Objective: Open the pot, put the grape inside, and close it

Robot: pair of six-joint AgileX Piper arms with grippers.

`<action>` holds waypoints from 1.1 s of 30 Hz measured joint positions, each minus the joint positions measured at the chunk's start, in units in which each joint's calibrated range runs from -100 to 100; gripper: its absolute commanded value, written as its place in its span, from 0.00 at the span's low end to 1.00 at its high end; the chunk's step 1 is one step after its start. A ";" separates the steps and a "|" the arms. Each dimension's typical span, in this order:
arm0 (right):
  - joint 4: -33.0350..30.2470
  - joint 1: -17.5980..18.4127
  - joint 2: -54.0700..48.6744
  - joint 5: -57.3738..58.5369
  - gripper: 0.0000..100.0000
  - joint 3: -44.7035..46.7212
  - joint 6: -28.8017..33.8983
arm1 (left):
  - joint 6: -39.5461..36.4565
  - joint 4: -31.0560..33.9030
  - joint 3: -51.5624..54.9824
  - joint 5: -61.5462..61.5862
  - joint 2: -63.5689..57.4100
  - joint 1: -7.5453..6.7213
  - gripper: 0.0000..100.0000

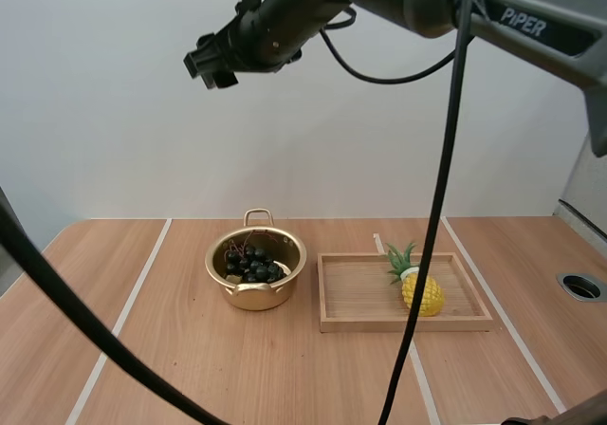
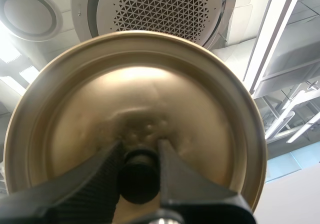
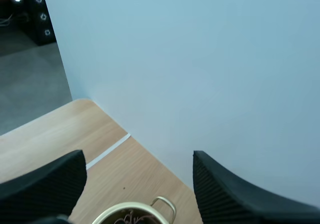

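1. Reaching in from 3 o'clock across the top of the high view, the grey-and-black right arm (image 1: 531, 17) stretches high over the light wooden table (image 1: 313, 378), with its wrist end toward 9 o'clock. The right gripper (image 3: 136, 156) is released. Its two ribbed fingers stand wide apart, and the pot shows below and between them.
2. One shallow rectangular wooden tray (image 1: 403, 323) lies flat at 3 o'clock of the pot, just beside it but not touching.
3. One round gold metal pot (image 1: 256, 297) stands uncovered near the table's middle, with a loop handle at its 12 o'clock.
4. One round gold metal lid (image 2: 150, 84) is off the pot, its knobbed top turned toward the left gripper (image 2: 139, 171). That gripper is clenched on the lid's black knob (image 2: 139, 179), with one finger pressing each side.
5. One yellow toy pineapple with green leaves (image 1: 419, 290) lies in the tray, toward its 3 o'clock end. Its leaves point to about 11 o'clock.
6. One bunch of dark grapes (image 1: 251, 266) sits inside the pot.
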 measured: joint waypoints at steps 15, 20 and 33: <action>-4.47 -11.47 -7.50 0.00 1.00 -14.08 2.13 | 0.07 0.00 0.00 0.00 0.00 0.00 0.00; -4.47 -13.79 -10.32 0.00 1.00 -16.40 2.13 | 0.07 0.00 0.00 0.00 0.00 0.00 0.00; -9.23 -15.76 -15.04 0.76 0.00 -16.78 3.29 | 0.07 0.00 0.00 0.18 0.00 0.00 0.00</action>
